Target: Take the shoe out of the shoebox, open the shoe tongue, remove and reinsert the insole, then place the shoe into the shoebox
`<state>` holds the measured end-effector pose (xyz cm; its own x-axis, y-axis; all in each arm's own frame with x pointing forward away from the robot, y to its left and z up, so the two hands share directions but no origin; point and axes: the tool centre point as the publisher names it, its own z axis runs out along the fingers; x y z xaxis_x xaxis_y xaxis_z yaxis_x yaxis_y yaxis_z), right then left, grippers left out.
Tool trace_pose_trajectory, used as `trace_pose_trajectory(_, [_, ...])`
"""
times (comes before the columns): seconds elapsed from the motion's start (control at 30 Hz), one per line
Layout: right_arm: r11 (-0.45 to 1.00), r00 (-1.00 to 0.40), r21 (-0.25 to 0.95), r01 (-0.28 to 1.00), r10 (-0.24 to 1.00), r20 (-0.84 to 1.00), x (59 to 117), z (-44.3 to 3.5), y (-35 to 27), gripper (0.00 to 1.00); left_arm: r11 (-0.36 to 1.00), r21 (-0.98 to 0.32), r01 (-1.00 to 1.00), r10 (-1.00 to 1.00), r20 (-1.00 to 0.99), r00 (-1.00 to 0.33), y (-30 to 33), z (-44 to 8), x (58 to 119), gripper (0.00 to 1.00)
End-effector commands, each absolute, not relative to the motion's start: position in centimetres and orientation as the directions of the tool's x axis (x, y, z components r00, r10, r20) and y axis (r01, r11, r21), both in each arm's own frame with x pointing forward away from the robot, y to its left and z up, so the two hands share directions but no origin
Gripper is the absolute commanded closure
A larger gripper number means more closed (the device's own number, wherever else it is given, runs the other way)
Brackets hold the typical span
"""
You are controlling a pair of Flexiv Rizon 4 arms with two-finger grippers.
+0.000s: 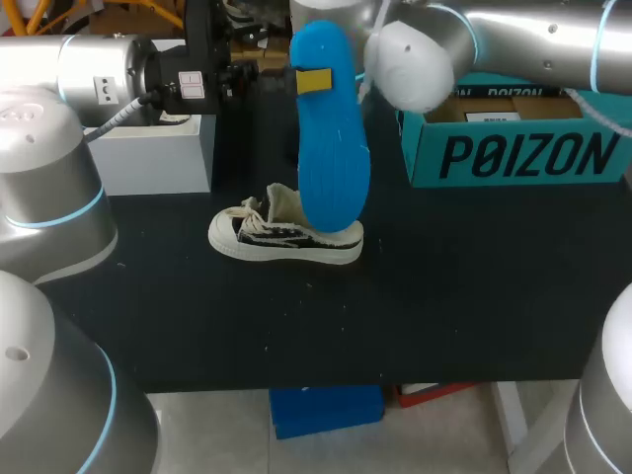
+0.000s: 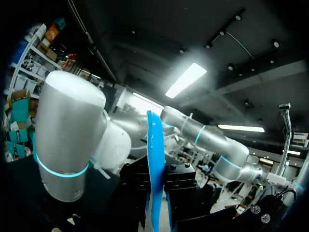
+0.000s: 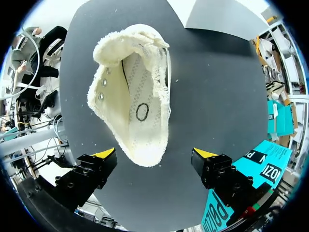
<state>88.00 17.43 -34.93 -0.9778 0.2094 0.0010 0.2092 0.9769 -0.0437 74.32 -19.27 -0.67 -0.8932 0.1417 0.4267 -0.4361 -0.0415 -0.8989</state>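
Blue flat insole (image 1: 331,148) held upright at upper centre of the head view, out of the shoe, lower end overlapping the shoe's heel part in that view. Left gripper (image 1: 312,81) pinching the insole near its upper end: one yellow tip flat on the facing side. In the left wrist view, black finger bodies pressed against both faces of the edge-on insole.

Cream canvas low-top shoe (image 1: 286,237) with black side stripes standing on its sole at centre frame on the black table (image 1: 444,296). Toe toward frame left, tongue standing up.

Right gripper (image 3: 154,153) directly above the shoe, jaws spread wide. Yellow fingertips (image 3: 104,153) well apart, one on either side of one end of the shoe and clear of it. Shoe interior open to the right wrist view, pale lining with a black ring mark inside.

Teal cardboard shoebox (image 1: 513,148) at upper right of the head view, open-topped, well apart from the shoe, partly under the right arm (image 1: 533,35). White box (image 1: 158,158) at upper left, below the left arm (image 1: 89,64).
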Motion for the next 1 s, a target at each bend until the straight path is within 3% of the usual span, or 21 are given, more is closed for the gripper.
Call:
trace_pose_trajectory(0.03, [0.964,-0.976,0.162,0.212,0.217,-0.014,87.0,-35.0,15.5,0.00,-0.044,-0.899,-0.435,0.138,0.426,-0.894,-19.4,-0.8,74.2,1.00])
trace_pose_trajectory(0.5, [0.807,-0.978,0.577,0.126,0.198,-0.063,86.7,-34.4,15.5,0.00,-0.044,-0.899,-0.435,0.138,0.426,-0.894,-19.4,-0.8,74.2,1.00])
trace_pose_trajectory(1.0, [0.635,-0.979,0.768,0.083,0.194,-0.055,86.5,-35.7,15.9,0.00,-0.044,-0.899,-0.435,0.138,0.426,-0.894,-19.4,-0.8,74.2,1.00])
